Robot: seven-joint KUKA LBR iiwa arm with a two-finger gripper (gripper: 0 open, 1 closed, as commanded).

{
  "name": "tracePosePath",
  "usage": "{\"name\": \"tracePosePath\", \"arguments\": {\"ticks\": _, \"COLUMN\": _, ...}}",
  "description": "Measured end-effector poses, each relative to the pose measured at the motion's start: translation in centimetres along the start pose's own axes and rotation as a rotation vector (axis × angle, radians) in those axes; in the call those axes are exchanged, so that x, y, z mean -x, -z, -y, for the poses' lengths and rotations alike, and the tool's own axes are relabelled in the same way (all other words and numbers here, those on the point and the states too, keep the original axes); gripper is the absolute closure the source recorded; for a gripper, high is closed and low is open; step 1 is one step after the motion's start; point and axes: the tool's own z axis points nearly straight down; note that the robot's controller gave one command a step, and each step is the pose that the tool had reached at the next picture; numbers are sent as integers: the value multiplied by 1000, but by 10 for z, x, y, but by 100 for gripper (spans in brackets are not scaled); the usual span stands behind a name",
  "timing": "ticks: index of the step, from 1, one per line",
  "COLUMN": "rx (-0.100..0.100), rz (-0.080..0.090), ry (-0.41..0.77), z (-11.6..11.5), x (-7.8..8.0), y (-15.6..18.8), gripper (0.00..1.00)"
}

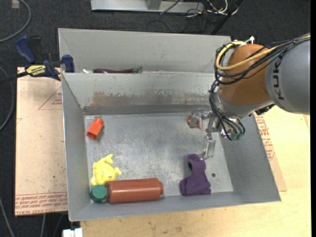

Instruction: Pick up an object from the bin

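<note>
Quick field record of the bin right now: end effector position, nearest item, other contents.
end effector: low in the right half of the bin, at the top end of the purple thing
nearest item: purple thing, front right
contact: cannot tell
front left cluster: yellow toy, green cap, red-brown cylinder
left rear: orange block

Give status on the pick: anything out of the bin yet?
Not yet. Done: the hand is low in the bin, at the top end of the purple lump at the view's lower right. In progress: nothing visibly gripped. Left: grasp and lift. The orange block, yellow toy, green cap and reddish cylinder lie on the left.
</note>
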Motion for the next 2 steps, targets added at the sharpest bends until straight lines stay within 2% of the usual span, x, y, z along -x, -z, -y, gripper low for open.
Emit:
{"name": "tracePosePath", "arguments": {"ticks": 1, "rx": 3, "rz": 11, "ry": 95, "z": -2, "x": -19, "y": -17, "gripper": 0}}
{"name": "tracePosePath", "arguments": {"ticks": 2, "rx": 1, "rz": 5, "ry": 131, "z": 6, "x": -29, "y": -52, "gripper": 0}}
